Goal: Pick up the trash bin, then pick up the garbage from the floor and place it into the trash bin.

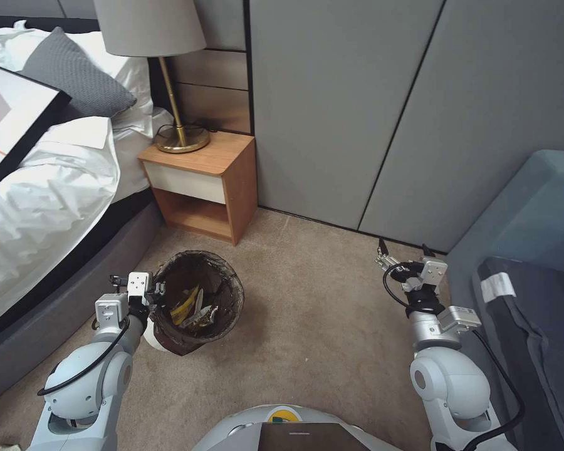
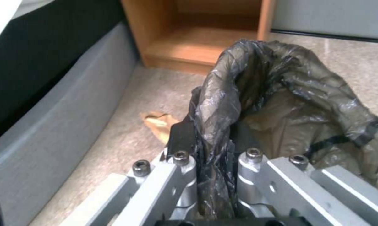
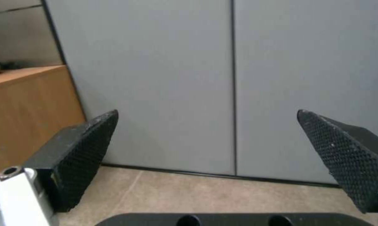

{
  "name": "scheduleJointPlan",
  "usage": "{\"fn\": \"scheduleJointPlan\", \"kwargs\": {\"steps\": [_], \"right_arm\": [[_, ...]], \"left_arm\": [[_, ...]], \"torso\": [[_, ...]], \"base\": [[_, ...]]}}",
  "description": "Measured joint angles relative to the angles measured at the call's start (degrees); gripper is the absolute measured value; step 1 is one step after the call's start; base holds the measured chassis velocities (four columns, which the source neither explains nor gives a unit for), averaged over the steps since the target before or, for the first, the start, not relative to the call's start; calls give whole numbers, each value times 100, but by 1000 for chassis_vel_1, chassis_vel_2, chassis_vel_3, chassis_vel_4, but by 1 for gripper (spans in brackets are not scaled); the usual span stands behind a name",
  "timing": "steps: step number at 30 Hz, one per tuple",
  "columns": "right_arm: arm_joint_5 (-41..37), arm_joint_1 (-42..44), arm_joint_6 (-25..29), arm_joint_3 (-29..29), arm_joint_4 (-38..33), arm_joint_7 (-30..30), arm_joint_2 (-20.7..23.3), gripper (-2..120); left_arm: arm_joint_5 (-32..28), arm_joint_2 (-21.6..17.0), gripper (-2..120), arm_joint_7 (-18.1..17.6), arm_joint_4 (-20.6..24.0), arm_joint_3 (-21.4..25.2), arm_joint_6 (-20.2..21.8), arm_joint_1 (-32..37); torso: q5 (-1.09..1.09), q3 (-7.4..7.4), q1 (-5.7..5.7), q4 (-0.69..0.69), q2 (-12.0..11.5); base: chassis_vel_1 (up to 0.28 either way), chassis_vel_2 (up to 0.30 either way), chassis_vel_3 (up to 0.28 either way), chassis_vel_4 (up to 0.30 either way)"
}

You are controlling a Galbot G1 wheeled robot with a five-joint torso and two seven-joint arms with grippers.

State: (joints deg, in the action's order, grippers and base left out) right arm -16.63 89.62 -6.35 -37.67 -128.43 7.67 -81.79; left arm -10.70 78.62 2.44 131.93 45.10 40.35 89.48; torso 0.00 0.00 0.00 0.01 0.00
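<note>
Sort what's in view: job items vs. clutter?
Job: trash bin, clamped at its rim by the left gripper; wrappers inside; tan paper piece on the floor; right gripper, open.
Clutter: nightstand, lamp, bed, sofa.

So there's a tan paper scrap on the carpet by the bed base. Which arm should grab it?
Probably the right. The left end effector is shut on the bin's bag-covered rim, so it's busy. The right end effector is open, holding nothing. The paper scrap lies on the bin's far side, though, so it's a long reach.
</note>
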Motion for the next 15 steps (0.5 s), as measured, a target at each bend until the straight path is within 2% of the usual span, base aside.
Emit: {"fn": "scheduleJointPlan", "kwargs": {"steps": [15], "right_arm": [[56,23,21,81,35,0,-19,100]], "left_arm": [[-44,-26,7,-17,26,21,-2,22]], "torso": [[0,0,0,-1,0]], "base": [[62,57,59,64]]}}
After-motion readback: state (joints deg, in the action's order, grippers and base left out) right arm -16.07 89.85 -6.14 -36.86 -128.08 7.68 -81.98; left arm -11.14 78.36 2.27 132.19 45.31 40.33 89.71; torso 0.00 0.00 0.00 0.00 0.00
